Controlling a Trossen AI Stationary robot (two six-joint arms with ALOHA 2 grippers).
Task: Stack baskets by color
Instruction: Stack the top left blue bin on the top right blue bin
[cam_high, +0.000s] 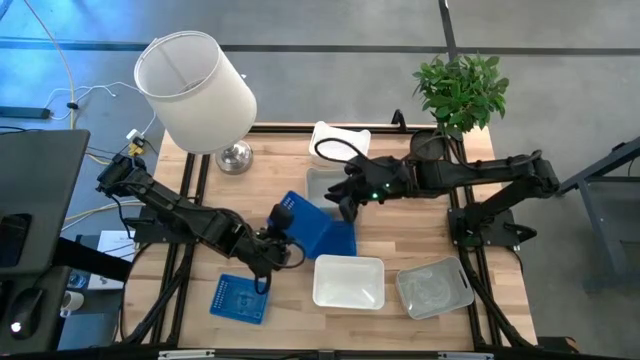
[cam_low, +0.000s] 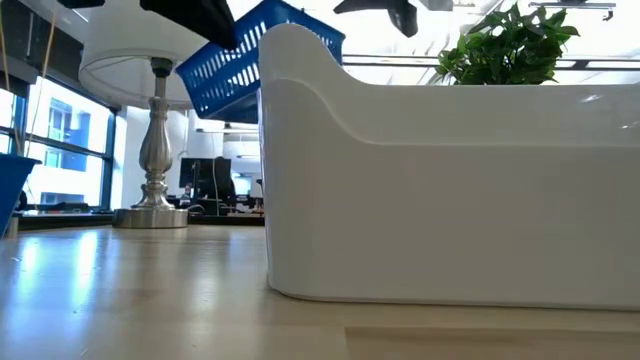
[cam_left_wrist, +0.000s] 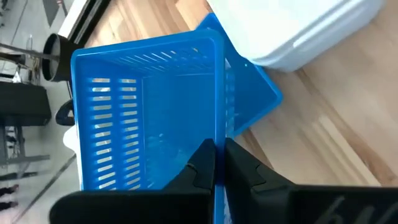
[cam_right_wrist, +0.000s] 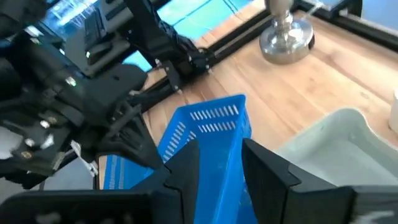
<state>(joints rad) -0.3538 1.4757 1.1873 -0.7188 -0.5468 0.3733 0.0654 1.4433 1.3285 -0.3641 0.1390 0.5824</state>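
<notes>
**Both arms at one blue basket above the counter**

A flat blue basket (cam_high: 239, 298) lies on the counter (cam_high: 400, 225) below and to the left of the left gripper (cam_high: 275, 243), apart from it. The left arm's fingers (cam_left_wrist: 200, 169) are pressed together on the wall of the tilted blue basket (cam_high: 312, 228), which they hold at its left edge, lifted off the wood; from the wrist, the wall rises straight out from between the two fingertips and the basket's slotted inside opens beyond them. The right gripper (cam_high: 345, 203) comes in at the same basket's upper right corner, and its fingers (cam_right_wrist: 185, 163) stand apart with nothing between them, still short of the basket. A white basket (cam_high: 349, 281) sits just below and right of the held one, a clear-grey basket (cam_high: 433, 287) further right, well apart from both grippers. Behind the right fingers lie a pale basket (cam_high: 325, 184) and another white basket (cam_high: 339, 140).
</notes>
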